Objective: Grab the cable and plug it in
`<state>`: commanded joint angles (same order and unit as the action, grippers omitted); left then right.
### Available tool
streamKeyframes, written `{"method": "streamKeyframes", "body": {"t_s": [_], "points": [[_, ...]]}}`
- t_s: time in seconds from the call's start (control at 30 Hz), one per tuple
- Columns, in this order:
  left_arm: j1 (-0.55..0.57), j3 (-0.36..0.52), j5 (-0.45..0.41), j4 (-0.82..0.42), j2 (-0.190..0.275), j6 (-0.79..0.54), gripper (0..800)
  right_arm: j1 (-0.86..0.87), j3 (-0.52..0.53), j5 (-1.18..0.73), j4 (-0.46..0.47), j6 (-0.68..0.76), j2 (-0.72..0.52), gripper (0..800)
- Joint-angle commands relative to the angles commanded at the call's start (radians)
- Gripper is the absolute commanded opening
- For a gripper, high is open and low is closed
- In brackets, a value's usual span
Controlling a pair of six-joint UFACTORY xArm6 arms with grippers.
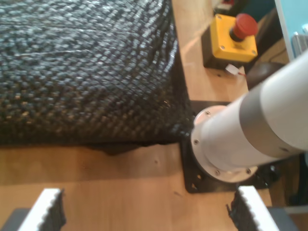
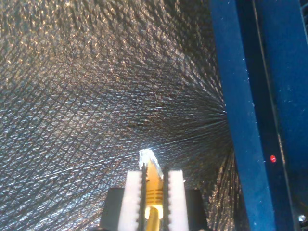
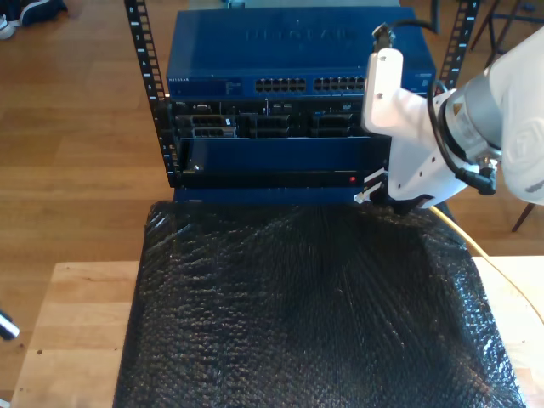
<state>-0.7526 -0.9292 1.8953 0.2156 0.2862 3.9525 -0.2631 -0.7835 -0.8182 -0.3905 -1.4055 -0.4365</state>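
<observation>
My second gripper [image 2: 155, 175] is shut on the pale-yellow cable [image 2: 154, 192], and the clear plug [image 2: 149, 160] sticks out past the white fingertips. It hangs over the black bubble-wrap mat [image 2: 96, 96], beside a blue panel [image 2: 240, 96] with a red light [image 2: 273, 158]. In the exterior view this second gripper [image 3: 368, 189] is at the rack's lower front, on the exterior view's right. The cable [image 3: 480, 253] trails behind it over the mat's edge. The blue network switch [image 3: 255, 55] shows rows of ports [image 3: 297, 85]. My first gripper [image 1: 147, 204] is open over bare wood, nothing between its fingers [image 1: 45, 211].
The black mat [image 3: 306, 306] covers most of the wooden table [image 3: 76, 314]. A yellow box with a red stop button [image 1: 231, 38] stands on the wood beside a white arm base [image 1: 231, 144] on a black plate. Rack rails [image 3: 149, 76] frame the switch.
</observation>
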Motion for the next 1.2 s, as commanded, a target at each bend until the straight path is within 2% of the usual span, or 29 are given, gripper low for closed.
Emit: {"method": "streamKeyframes", "body": {"t_s": [0.2,0.47,0.73,1.03,1.2], "points": [[-0.072,0.075,0.002,-0.058,0.049,-0.109,800,0.014,-0.003,0.000,0.000,0.000,0.021,1],[-0.213,0.226,-0.005,-0.193,0.143,-0.358,800,0.021,-0.011,0.002,0.000,0.000,0.041,0],[-0.318,0.334,-0.031,-0.265,0.147,-0.428,800,0.021,-0.009,0.002,0.000,0.000,0.041,0],[-0.410,0.471,-0.210,-0.293,0.150,-0.471,800,0.023,-0.009,0.002,0.002,0.002,0.041,0],[-0.422,0.531,-0.262,-0.295,0.172,-0.479,800,0.023,-0.006,0.002,0.002,0.002,0.041,0]]}}
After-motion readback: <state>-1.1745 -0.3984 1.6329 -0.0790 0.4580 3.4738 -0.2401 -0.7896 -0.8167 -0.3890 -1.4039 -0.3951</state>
